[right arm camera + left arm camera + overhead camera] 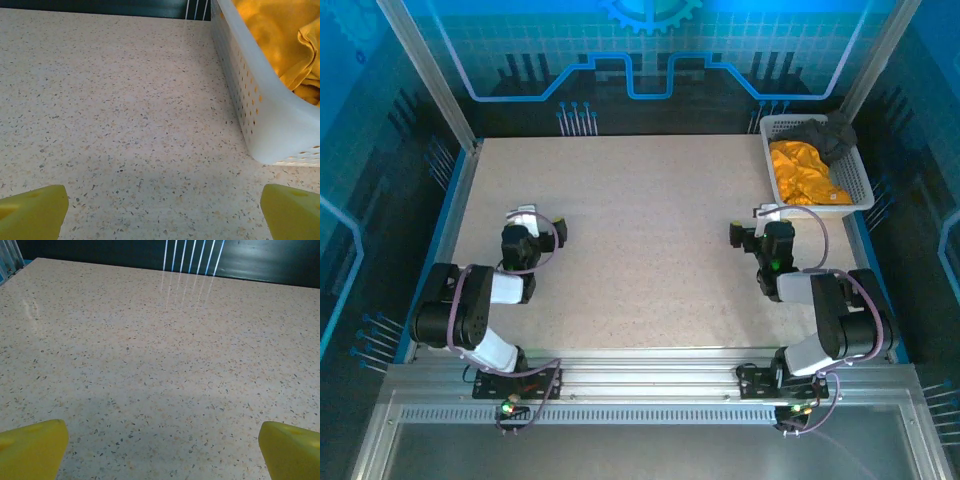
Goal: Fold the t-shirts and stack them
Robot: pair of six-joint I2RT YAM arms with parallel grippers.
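Two t-shirts lie crumpled in the white mesh basket (855,195) at the back right: an orange-yellow one (802,172) in front and a dark charcoal one (827,135) behind it. In the right wrist view the orange-yellow shirt (280,35) lies inside the basket wall (255,110). My left gripper (538,222) hovers over bare table at the left, open and empty, yellow fingertips (35,447) far apart. My right gripper (752,224) sits just in front of the basket, also open and empty, with its fingertips (32,210) spread wide.
The speckled beige tabletop (640,230) spreads between both arms. Metal frame posts (430,75) and dark walls ring the table. The basket stands against the right edge.
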